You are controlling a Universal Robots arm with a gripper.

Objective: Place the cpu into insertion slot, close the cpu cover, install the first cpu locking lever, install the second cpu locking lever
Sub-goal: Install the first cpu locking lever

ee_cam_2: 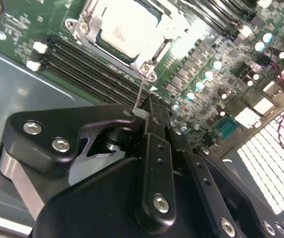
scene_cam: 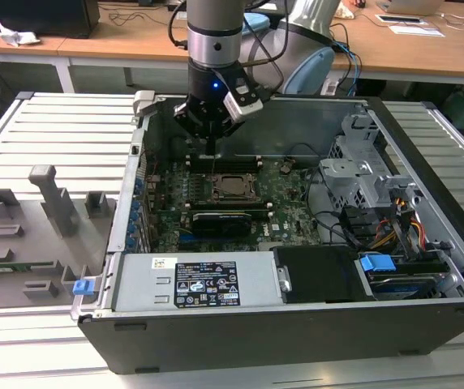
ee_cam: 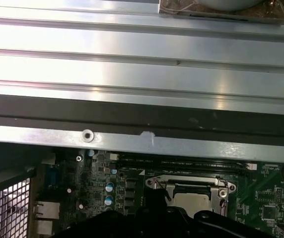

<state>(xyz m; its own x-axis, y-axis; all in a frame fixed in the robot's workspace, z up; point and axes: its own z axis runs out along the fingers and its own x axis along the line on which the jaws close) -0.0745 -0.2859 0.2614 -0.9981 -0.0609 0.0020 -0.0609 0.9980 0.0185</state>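
End effector (scene_cam: 209, 148) is hanging over the open computer case (scene_cam: 297, 121), tips down just above the motherboard (scene_cam: 289, 194), at the edge of the socket area nearer the case's back wall.

In the second wrist view the end effector (ee_cam_2: 141, 115) is closed beside a thin wire locking lever (ee_cam_2: 141, 91). The fingers (ee_cam_2: 154, 134) are shut together at its free end. The lever is standing nearly upright, running from the fingertips down to a corner of the socket frame. In the exterior view it is showing as a fine line (scene_cam: 208, 159) under the tips.

The cpu (ee_cam_2: 124, 29) is sitting flat in the insertion slot (scene_cam: 230, 195), silver top facing up. The cpu cover (ee_cam_2: 89, 22) is lying down over it, and the chip is showing through its square window. In the first wrist view the cover (ee_cam: 181, 184) and cpu (ee_cam: 194, 201) are sitting just past the end effector's dark body. From the exterior view the cpu (scene_cam: 231, 185) is sitting mid-board.

Neighbours:
- The long black memory slots (ee_cam_2: 82, 64) are running just beside the socket.
- The black expansion card (scene_cam: 220, 219) is lying on the socket's other side, toward the power supply (scene_cam: 199, 279).

The case is resting on a ribbed metal surface (scene_cam: 53, 130). A grey fixture block (scene_cam: 49, 198) is sitting on it at the exterior view's left, right beside the case.
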